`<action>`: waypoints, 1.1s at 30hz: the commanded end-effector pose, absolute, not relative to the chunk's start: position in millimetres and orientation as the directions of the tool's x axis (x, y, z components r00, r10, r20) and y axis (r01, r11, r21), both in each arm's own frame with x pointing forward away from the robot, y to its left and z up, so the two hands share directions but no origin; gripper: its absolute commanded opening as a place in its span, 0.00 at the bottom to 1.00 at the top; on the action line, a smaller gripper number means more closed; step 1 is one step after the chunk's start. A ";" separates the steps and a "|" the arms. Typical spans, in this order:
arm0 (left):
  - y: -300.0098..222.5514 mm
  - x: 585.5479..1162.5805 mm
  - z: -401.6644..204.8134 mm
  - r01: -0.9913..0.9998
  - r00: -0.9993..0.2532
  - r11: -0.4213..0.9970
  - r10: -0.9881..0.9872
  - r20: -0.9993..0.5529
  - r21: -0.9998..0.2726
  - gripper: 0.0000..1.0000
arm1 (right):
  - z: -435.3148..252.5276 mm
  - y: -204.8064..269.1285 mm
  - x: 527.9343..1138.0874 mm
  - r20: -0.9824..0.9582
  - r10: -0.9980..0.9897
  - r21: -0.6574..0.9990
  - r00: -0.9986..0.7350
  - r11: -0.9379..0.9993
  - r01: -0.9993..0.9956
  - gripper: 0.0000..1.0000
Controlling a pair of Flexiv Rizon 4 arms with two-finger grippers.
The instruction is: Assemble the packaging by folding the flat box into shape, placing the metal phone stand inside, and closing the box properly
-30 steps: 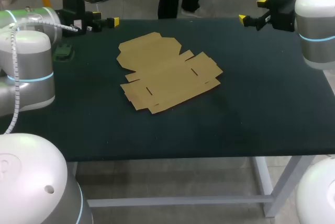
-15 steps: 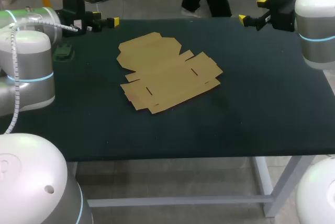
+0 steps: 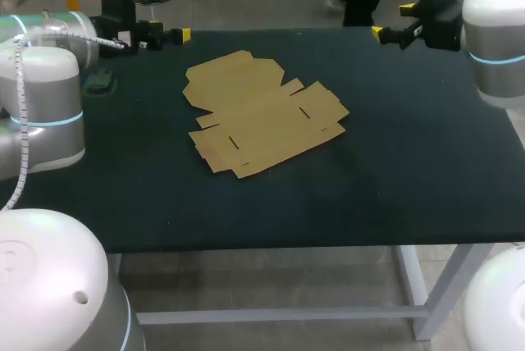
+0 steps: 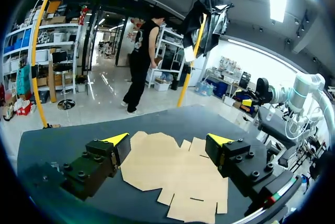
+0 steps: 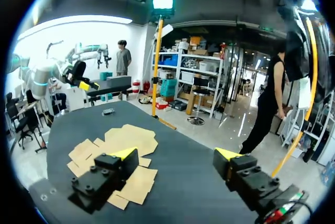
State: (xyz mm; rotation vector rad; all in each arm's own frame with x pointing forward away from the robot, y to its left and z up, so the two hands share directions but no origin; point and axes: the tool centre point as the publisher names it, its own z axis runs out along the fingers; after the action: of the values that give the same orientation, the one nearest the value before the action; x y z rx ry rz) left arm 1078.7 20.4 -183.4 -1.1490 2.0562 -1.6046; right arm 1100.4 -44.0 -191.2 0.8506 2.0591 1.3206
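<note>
A flat brown cardboard box blank (image 3: 262, 113) lies unfolded in the middle of the dark table. My left gripper (image 3: 168, 38) hangs open above the table's far left corner, well away from the blank. Open too is my right gripper (image 3: 392, 21), over the far edge right of the middle. In the left wrist view the blank (image 4: 172, 174) lies on the table ahead of and below the open left gripper (image 4: 168, 140). In the right wrist view the blank (image 5: 125, 140) lies ahead of the open right gripper (image 5: 175, 155). A small dark object (image 3: 100, 80), perhaps the phone stand, rests near the table's left edge.
The table (image 3: 394, 179) has a dark cloth top with bare room all around the blank. The small dark object (image 5: 108, 111) also shows in the right wrist view, beyond the blank. My left arm's grey body (image 3: 45, 105) stands over the left edge.
Both grippers have shifted very slightly at the far edge. The cardboard blank and the small dark object have not moved.
</note>
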 end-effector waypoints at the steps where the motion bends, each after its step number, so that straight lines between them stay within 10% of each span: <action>1: 26.4 1080.3 -175.7 -0.509 -0.623 0.068 -0.716 0.314 -0.858 1.00 | -184.8 -45.5 1098.5 -0.053 0.748 0.885 -0.662 0.342 0.315 1.00; 33: 41.9 1004.8 -225.9 -0.952 -0.140 -0.070 -0.766 0.627 -0.298 1.00 | -245.5 -65.1 1021.3 0.355 0.785 0.427 -0.508 0.348 0.835 1.00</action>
State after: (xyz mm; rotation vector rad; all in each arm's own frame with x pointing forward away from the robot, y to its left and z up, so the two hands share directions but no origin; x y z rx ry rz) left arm 1004.0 43.2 -231.4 -2.1691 2.1717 -1.3161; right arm 1014.6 -63.9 -244.7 1.5673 2.5307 1.0642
